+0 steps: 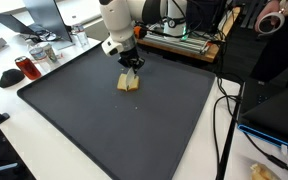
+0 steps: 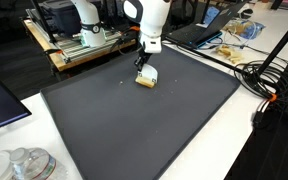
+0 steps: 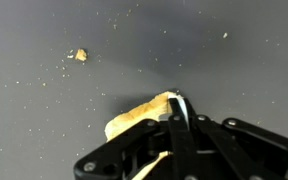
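Black mat [image 1: 104, 130] covers most of the tabletop. The Panda arm reaches down to its far-centre area. Gripper [image 1: 131, 70] is clamped shut on a thin white tool, pressed against a tan bread piece [image 1: 128, 83] in the wrist view [image 3: 134, 118]. Bread sits at mat level, roughly mid-width and toward the far edge. Can't tell if the tool's touching or just off the surface.

Step in hand, imo: cutting the bread, w/ the hold already made. Any move from here needs a steady pinch on the tool, since the bread looks crumbly.

Around it:
- equipment rack [image 2: 84, 40] behind the mat
- cables [image 2: 269, 80] off the mat's side, well apart
- red mug [image 1: 24, 68] beyond the other edge
- loose crumb [image 3: 80, 55] near the bread, plus specks

Nothing is in the way on the mat.
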`<state>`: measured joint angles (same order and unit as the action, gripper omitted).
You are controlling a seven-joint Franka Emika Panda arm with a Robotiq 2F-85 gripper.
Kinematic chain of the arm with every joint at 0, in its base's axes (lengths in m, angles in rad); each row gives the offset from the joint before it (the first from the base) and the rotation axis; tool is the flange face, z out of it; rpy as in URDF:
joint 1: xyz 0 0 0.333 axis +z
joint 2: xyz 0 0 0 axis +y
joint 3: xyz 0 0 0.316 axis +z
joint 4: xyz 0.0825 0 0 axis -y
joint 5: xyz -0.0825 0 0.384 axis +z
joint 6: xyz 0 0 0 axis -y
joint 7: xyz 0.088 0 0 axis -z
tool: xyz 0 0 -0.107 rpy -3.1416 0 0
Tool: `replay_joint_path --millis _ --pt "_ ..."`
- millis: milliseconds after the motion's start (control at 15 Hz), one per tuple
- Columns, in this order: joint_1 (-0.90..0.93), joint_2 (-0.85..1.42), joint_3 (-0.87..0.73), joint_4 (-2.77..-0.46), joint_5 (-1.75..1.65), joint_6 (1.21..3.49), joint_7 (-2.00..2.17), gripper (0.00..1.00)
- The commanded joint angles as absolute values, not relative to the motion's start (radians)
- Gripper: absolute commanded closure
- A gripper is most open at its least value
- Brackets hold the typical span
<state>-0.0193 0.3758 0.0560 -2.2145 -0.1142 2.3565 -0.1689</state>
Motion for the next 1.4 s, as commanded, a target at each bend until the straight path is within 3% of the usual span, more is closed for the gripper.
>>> replay_joint_path --millis 0,667,1333 --pt "-0.027 0.454 0.059 -2.203 -0.082 2.260 -0.225 0.99" --pt "-0.014 0.494 0.053 -2.129 -0.105 2.014 -0.232 0.99" --pt "0.001 0.456 0.047 -2.115 -0.133 2.126 -0.174 0.99"
